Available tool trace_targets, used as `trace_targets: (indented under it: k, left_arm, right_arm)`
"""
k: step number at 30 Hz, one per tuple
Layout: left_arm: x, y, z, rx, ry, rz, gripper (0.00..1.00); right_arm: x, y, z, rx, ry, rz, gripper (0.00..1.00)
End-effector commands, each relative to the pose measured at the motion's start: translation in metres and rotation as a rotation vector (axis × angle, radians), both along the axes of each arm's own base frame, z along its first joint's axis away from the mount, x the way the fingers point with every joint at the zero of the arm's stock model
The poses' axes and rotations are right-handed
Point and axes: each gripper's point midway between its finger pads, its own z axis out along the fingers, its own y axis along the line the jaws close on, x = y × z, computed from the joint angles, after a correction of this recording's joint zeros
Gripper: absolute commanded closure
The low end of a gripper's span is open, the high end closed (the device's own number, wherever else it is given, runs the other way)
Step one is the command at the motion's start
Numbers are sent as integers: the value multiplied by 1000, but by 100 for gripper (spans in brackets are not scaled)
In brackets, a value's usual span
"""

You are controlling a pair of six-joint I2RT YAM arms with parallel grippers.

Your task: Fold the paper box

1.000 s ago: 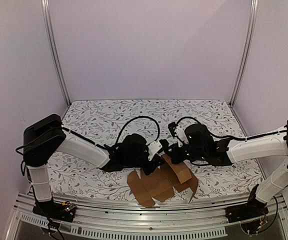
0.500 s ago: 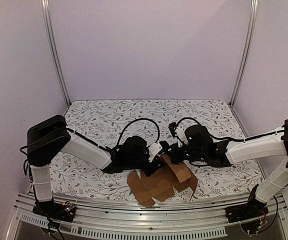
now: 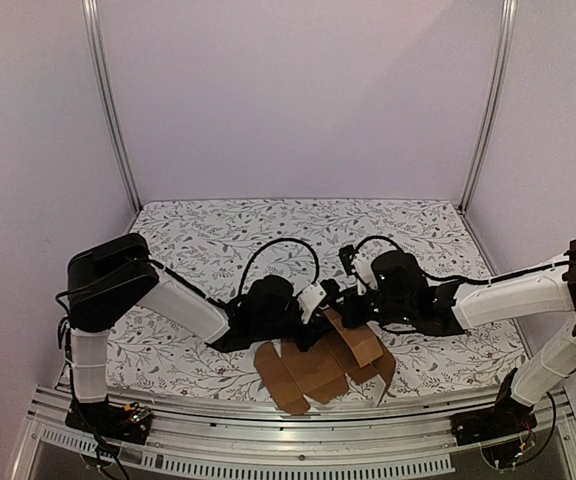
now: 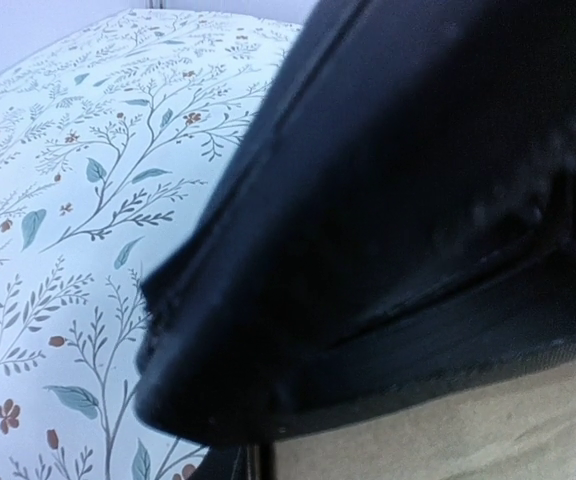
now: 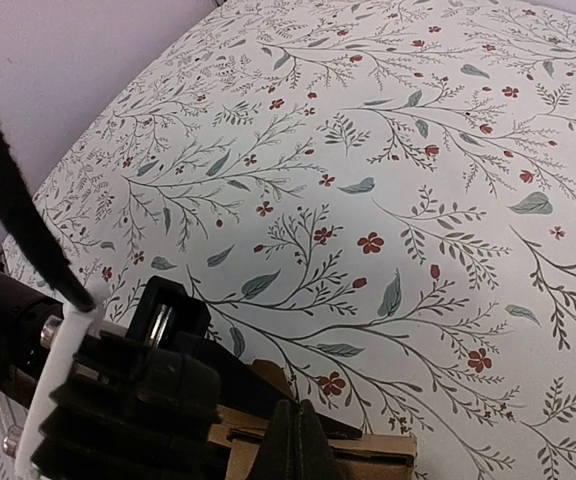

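The paper box (image 3: 320,366) is a brown cardboard sheet, partly folded, lying near the table's front edge with a raised folded part (image 3: 360,340) on its right. My left gripper (image 3: 317,314) is low at the middle of the box's back edge. Its wrist view is mostly blocked by a close black shape, with cardboard (image 4: 468,430) just below, so its jaws cannot be judged. My right gripper (image 5: 294,447) has its fingers pressed together, tips at the box's top edge (image 5: 383,450). It faces the left gripper (image 5: 128,395) closely in the top view (image 3: 342,304).
The table has a white cloth with a leaf and flower print (image 3: 228,240). A metal rail (image 3: 288,440) runs along the front edge just below the box. Pale walls and upright metal posts (image 3: 108,100) enclose the back and sides.
My left arm has shifted a little to the right and lower toward the box. The right arm and the box have hardly moved.
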Motion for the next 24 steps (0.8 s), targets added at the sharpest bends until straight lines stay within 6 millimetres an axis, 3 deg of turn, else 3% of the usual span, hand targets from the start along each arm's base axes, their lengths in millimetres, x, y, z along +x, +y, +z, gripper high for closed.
trace_targets:
  k: [1,24]
  left_arm:
    - [-1,-6,7,-101,-17,-8,82]
    - [-9,-22,3,-289,-47,-86,83]
  right_arm:
    - [-12,-14,-25,-58,71,-2,100]
    - [-16,-20,-21,-36,71,-13,100]
